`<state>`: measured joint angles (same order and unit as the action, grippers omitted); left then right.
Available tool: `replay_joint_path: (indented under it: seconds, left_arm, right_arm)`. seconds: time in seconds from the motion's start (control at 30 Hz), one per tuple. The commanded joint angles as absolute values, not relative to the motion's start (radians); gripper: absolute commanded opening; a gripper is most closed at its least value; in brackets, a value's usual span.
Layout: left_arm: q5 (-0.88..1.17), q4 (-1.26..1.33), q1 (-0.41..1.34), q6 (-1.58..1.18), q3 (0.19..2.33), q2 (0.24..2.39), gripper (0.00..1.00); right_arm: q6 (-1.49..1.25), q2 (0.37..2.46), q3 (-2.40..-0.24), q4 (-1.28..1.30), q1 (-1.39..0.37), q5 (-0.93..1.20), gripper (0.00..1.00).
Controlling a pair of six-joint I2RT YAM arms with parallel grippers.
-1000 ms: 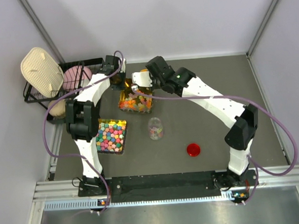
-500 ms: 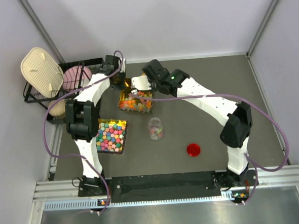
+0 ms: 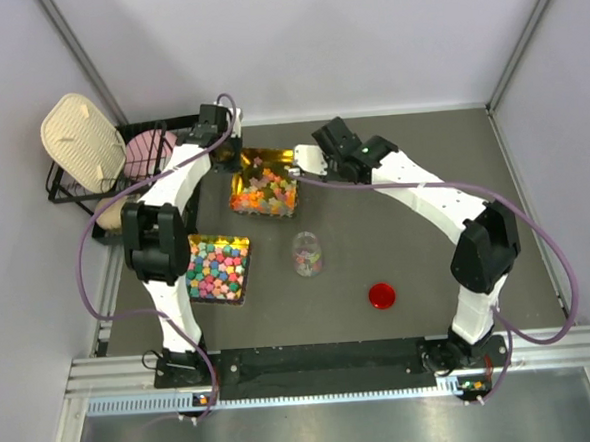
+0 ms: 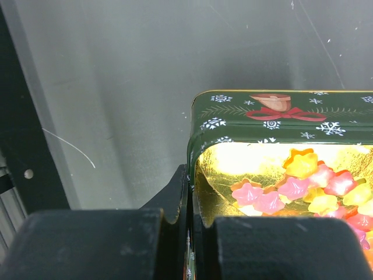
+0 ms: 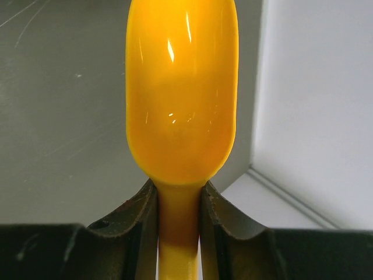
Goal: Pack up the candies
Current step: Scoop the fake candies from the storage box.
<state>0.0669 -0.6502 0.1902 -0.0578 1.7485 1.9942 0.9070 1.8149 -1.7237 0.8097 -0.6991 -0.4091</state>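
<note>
The candies (image 3: 265, 194) are small star-shaped pieces, pink, yellow and orange, lying in a green Christmas tin (image 4: 268, 119) with a gold inside. My left gripper (image 4: 190, 188) is shut on the tin's side wall at its back left corner (image 3: 241, 164). To the right of the tin, my right gripper (image 3: 306, 163) is shut on the handle of a yellow-orange spoon (image 5: 182, 87); its bowl is empty and points left, towards the tin. A clear jar (image 3: 307, 252) with a few candies inside stands in front of the tin.
A red lid (image 3: 383, 295) lies on the table right of the jar. A second tin (image 3: 219, 268) of larger bold-coloured candies sits at front left. A black wire rack (image 3: 92, 178) with dishes stands at back left, close to the left arm.
My right gripper with the spoon has drawn back from over the tin to its right side, uncovering the candies. The tin has shifted slightly towards the back in my left gripper.
</note>
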Motion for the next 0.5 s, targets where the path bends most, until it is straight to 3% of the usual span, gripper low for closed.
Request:
replay_joint_path:
  seconds: [0.0, 0.47]
  left_arm:
    - [0.127, -0.604, 0.173, -0.094, 1.773, 1.894, 0.00]
    - [0.158, -0.601, 0.172, -0.104, 1.772, 1.913, 0.00]
  right_arm:
    - [0.795, 1.749, -1.655, 0.773, -0.664, -0.368, 0.00]
    - [0.700, 1.781, -1.641, 0.727, -0.684, -0.199, 0.00]
